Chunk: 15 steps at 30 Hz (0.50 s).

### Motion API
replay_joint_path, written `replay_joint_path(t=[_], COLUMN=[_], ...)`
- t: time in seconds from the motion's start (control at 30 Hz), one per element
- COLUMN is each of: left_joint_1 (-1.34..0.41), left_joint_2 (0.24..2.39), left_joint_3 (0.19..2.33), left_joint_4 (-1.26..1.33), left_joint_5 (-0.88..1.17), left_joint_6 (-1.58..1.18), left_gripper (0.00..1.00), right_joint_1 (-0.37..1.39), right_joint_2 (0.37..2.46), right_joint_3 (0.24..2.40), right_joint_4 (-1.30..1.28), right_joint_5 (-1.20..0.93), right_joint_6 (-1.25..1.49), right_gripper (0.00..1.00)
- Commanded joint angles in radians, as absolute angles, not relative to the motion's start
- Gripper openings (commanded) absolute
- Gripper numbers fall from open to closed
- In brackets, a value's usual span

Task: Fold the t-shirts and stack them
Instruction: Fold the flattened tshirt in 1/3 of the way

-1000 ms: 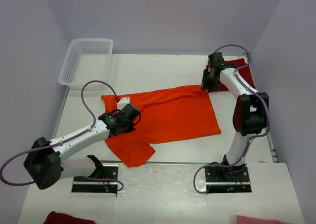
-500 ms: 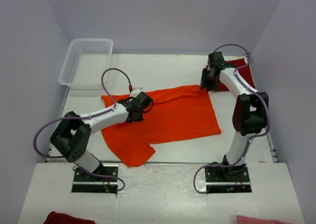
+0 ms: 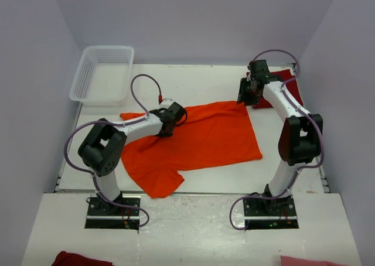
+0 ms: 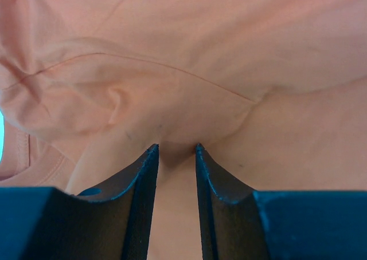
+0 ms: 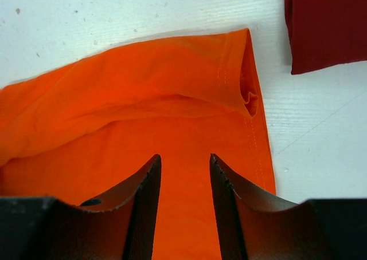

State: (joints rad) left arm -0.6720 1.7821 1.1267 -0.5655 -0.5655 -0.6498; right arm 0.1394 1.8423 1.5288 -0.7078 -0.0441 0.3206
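Note:
The bright orange t-shirt [image 3: 205, 137] lies spread across the middle of the table. My left gripper [image 3: 168, 123] is down on its upper left part. In the left wrist view its jaws stand narrowly apart around a small fold of the shirt [image 4: 189, 71], and creases run to the tips of the gripper [image 4: 175, 150]. My right gripper [image 3: 245, 97] hovers over the shirt's far right corner [image 5: 172, 77], open, with flat cloth below the gripper [image 5: 184, 157]. The dark red t-shirt [image 3: 287, 84] lies folded at the back right, partly behind the right arm, and it also shows in the right wrist view [image 5: 327, 25].
A white lattice basket [image 3: 102, 72] stands at the back left corner. On the near ledge in front of the arm bases lie a dark red cloth [image 3: 79, 259] and a pink cloth [image 3: 310, 261]. Walls close in the table on three sides.
My left gripper has moved from the shirt's lower left up and right to its upper left part, the arm folding in. The right gripper has stayed at the far right corner.

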Motion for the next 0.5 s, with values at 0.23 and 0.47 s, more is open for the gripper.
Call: replay_joint_path(t=[0.23, 0.47], left_joint_1=[-0.64, -0.601], left_joint_2=[1.841, 1.824], left_joint_3=[1.157, 1.169], left_joint_4=[-0.529, -0.497], left_joint_5=[-0.603, -0.566], left_joint_6=[-0.617, -0.58], left_gripper=[0.24, 0.0], right_joint_1=[0.146, 0.146], right_joint_2=[1.767, 1.766], right_joint_3=[1.513, 1.509], right_joint_4=[-0.666, -0.664], right_joint_5=[-0.075, -0.077], right_joint_6=[0.308, 0.308], right_gripper=[0.41, 0.41])
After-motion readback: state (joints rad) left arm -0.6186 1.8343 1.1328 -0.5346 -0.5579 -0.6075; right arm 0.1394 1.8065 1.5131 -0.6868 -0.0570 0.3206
